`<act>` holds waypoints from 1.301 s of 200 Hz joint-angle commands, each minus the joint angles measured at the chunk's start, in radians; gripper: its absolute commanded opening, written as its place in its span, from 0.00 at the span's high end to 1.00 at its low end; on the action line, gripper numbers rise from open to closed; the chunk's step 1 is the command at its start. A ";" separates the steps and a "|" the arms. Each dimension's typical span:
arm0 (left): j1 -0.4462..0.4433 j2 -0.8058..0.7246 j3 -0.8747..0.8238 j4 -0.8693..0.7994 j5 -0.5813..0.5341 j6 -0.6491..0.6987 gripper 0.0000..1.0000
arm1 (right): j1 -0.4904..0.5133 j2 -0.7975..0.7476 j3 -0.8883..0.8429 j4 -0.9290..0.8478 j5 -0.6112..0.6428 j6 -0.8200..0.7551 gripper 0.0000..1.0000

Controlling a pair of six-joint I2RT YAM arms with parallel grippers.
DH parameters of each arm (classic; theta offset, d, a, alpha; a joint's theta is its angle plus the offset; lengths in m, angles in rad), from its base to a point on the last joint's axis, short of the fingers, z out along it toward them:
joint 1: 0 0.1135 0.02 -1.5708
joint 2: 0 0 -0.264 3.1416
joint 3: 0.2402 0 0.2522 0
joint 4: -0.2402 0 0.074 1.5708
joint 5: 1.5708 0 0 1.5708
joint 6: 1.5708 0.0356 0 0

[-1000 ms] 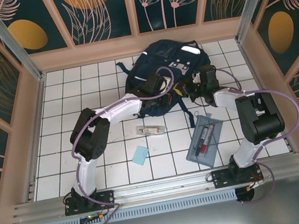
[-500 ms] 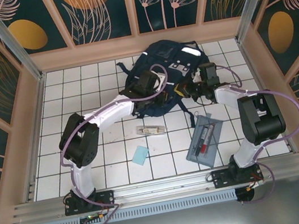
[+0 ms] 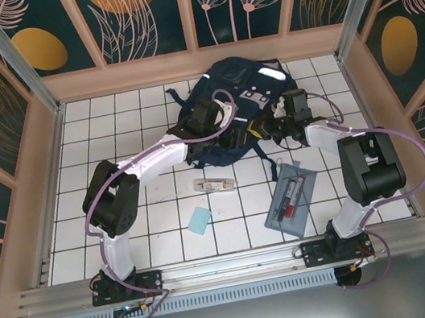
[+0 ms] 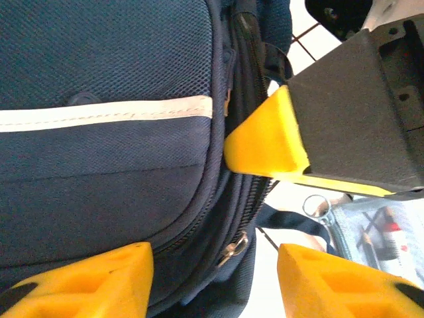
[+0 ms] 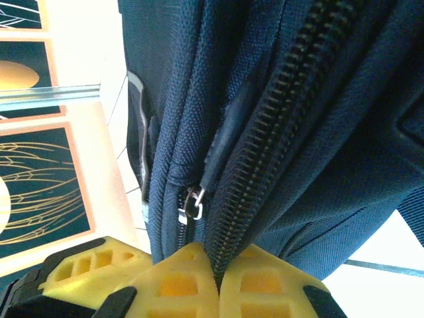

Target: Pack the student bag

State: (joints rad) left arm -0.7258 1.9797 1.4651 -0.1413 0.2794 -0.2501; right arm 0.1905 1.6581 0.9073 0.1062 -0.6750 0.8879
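Right gripper [image 5: 213, 268] pinches the bag [image 5: 265, 99] at the table's [image 3: 100, 121] far edge (holding it steady, I'd guess); left gripper [image 4: 215, 275] straddles it, jaws apart

Bright even overhead light, soft shadows, wrist close-ups slightly blurred

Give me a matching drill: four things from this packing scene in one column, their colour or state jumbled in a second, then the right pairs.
Column one:
1. student bag
2. pencil case
3. small square pad
4. right hand

Column two:
A. light blue, flat on the tiles
B. pinched shut on a zipper seam
C. navy with white stripes
D. grey, see-through, pens inside

Pairs: 1-C, 2-D, 3-A, 4-B
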 commanded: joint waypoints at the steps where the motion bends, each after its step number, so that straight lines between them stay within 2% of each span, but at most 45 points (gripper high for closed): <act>1: 0.000 0.047 -0.030 0.026 0.046 -0.032 0.48 | -0.009 0.038 0.040 -0.026 -0.019 -0.060 0.77; 12: -0.001 0.034 -0.060 0.029 0.006 -0.051 0.49 | -0.018 0.046 0.036 -0.052 0.006 -0.079 0.65; 24: -0.001 0.006 -0.105 0.042 -0.038 -0.074 0.49 | -0.021 0.037 0.024 -0.065 0.023 -0.086 0.59; 71: 0.007 -0.046 -0.196 0.082 -0.215 -0.164 0.48 | 0.015 -0.060 0.018 -0.146 0.084 -0.091 0.58; 98: 0.019 -0.050 -0.233 0.121 -0.205 -0.220 0.49 | 0.055 -0.093 0.014 -0.172 0.103 -0.076 0.58; 140: 0.030 -0.097 -0.301 0.260 -0.085 -0.306 0.46 | 0.109 -0.051 -0.009 -0.118 0.102 -0.017 0.57; 174: 0.036 -0.139 -0.336 0.305 -0.103 -0.322 0.43 | 0.106 0.052 -0.014 -0.001 0.112 0.038 0.54; 196: 0.047 -0.129 -0.362 0.299 -0.120 -0.327 0.43 | 0.104 0.138 0.057 -0.002 0.134 0.026 0.53; 224: 0.055 -0.128 -0.361 0.228 -0.125 -0.332 0.43 | 0.103 0.208 0.133 -0.036 0.125 -0.007 0.55; 241: 0.055 -0.153 -0.379 0.238 -0.120 -0.337 0.43 | 0.104 0.249 0.159 -0.063 0.141 -0.027 0.57; 253: 0.054 -0.169 -0.392 0.238 -0.145 -0.330 0.43 | 0.102 0.280 0.159 -0.046 0.131 -0.021 0.67; 260: 0.054 -0.174 -0.394 0.231 -0.160 -0.323 0.43 | 0.102 0.293 0.154 -0.027 0.125 -0.013 0.79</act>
State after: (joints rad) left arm -0.6727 1.8534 1.0977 0.1276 0.1608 -0.5671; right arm 0.3012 1.8828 1.0332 0.0143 -0.6071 0.8886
